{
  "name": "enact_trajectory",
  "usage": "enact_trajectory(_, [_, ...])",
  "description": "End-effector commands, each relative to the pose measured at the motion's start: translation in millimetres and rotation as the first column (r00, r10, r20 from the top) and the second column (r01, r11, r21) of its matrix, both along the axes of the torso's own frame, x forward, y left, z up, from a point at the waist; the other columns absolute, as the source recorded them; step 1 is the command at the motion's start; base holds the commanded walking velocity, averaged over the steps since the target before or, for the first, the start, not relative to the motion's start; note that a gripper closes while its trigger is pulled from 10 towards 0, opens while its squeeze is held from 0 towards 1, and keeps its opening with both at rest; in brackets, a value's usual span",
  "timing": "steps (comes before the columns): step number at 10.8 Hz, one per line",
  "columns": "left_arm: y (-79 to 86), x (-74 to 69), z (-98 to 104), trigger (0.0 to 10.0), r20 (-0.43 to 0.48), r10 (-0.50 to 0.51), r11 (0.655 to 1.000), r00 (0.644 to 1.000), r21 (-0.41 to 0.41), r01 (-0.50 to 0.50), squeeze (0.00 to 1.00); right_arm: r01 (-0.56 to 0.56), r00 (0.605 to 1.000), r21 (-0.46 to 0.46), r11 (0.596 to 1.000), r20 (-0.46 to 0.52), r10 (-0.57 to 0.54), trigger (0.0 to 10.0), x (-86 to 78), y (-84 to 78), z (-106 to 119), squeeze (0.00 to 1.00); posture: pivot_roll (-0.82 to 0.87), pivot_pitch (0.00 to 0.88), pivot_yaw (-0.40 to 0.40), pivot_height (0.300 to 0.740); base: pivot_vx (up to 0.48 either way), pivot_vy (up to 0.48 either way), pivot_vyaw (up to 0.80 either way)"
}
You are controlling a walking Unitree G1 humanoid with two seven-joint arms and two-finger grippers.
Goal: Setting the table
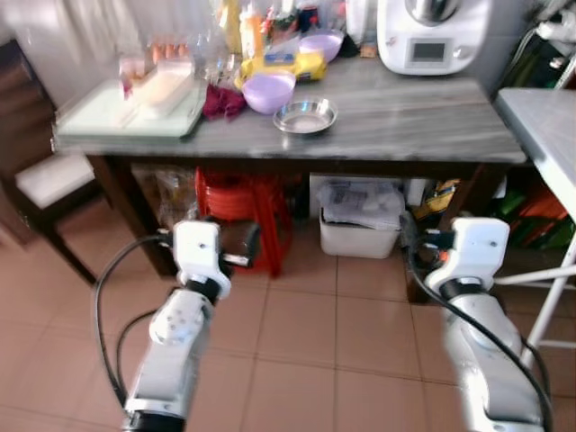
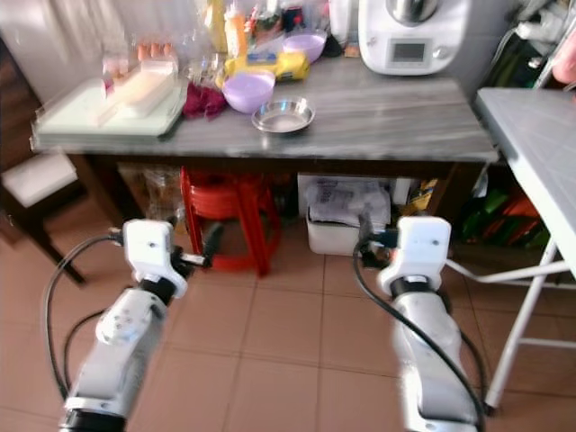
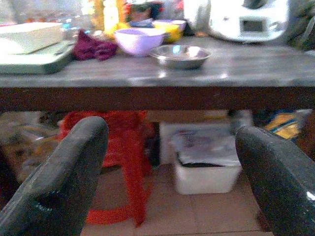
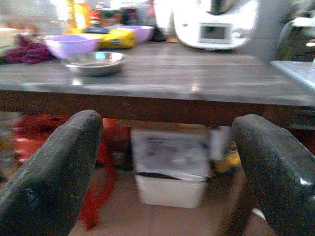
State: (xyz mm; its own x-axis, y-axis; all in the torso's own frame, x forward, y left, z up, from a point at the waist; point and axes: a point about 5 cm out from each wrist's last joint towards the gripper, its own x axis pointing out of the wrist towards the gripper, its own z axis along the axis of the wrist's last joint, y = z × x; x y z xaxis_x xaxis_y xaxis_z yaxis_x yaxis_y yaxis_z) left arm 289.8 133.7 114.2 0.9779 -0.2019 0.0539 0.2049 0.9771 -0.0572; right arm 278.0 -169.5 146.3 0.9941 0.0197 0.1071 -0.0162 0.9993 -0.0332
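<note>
tabletop [image 1: 423,121] grey, ahead | white appliance [image 1: 434,34] at back | red stool [image 1: 243,202] and white bin [image 1: 360,236] beneath | purple bowl [image 1: 268,91] beside steel dish [image 1: 306,116], mid-tabletop | left end effector [image 3: 172,167] released, below edge | right end effector [image 4: 167,172] released, below edge

Both arms reach forward, left tool [image 3: 170,172] and right tool [image 4: 165,167] spread wide, holding nothing.

Two purple bowls [image 1: 268,90] — one steel bowl [image 1: 305,116] — one tray [image 1: 99,118].
</note>
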Motion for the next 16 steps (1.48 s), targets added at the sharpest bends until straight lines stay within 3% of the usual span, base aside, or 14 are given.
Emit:
enact_trajectory(1, [-2.6, 1.0, 2.2, 10.0, 0.011, -0.009, 1.0, 1.0, -0.007, 0.009, 0.0, 0.017, 1.0, 0.006, 1.0, -0.003, -0.017, 10.0, 0.3, -5.9, 1.0, 0.0, -0.11, 0.044, 0.07, 0.74, 0.0, -0.371, 0.0])
enact_trajectory(14, [-2.5, -2.0, -4.0, 10.0, -0.004, -0.04, 0.999, 0.999, 0.024, 0.04, 0.0, 0.044, 0.999, 0.029, 0.999, -0.011, -0.044, 10.0, -3.3, -7.6, -1.6, 0.0, -0.11, 0.053, 0.085, 0.74, 0.0, -0.432, 0.0])
enact_trajectory(16, [-3.2, -1.8, -4.8, 10.0, -0.008, -0.041, 0.999, 0.999, 0.024, 0.041, 0.0, 0.048, 0.999, 0.026, 0.998, -0.015, -0.048, 10.0, -3.5, -8.9, -1.8, 0.0, -0.11, 0.054, 0.086, 0.74, 0.0, -0.48, -0.49])
